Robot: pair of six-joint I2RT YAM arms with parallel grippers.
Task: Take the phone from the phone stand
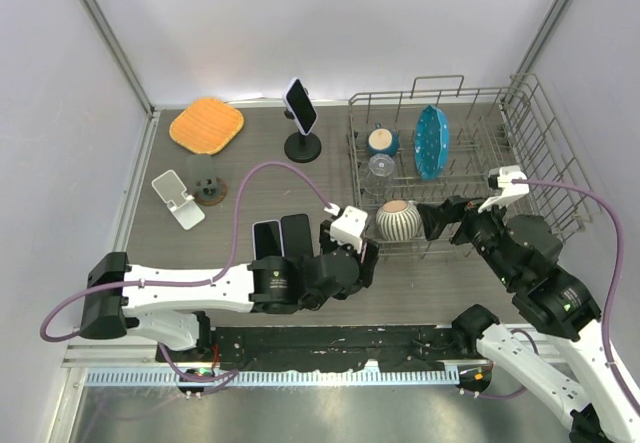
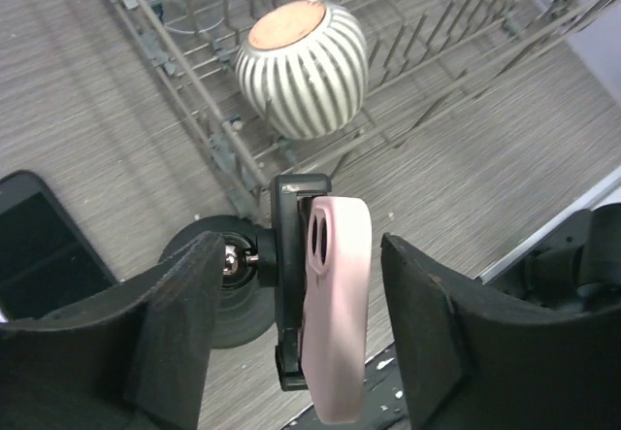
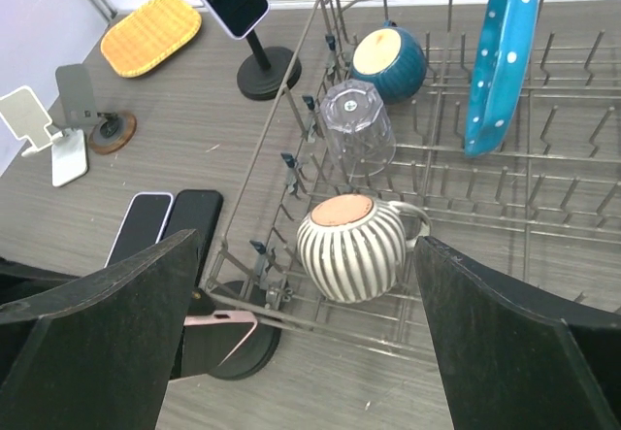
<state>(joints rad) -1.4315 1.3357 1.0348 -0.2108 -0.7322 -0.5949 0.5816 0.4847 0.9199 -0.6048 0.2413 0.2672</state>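
Note:
A phone in a pink case (image 2: 337, 314) sits in the cradle of a black phone stand (image 2: 287, 218) with a round base, on the table just outside the dish rack's near left corner. My left gripper (image 2: 301, 255) is open, one finger on each side of the phone and cradle, with a gap on both sides. The phone (image 3: 215, 331) and stand (image 3: 247, 354) also show in the right wrist view. In the top view my left gripper (image 1: 366, 255) hides them. My right gripper (image 1: 440, 219) is open and empty, over the rack's near edge by the striped mug (image 3: 354, 246).
The wire dish rack (image 1: 520, 113) holds the striped mug, a blue bowl, a clear glass and a blue plate. Two phones (image 1: 280, 235) lie flat on the table left of my left gripper. Another phone on a black stand (image 1: 302, 113), a white stand (image 1: 178, 199) and an orange cloth (image 1: 206, 125) stand farther back.

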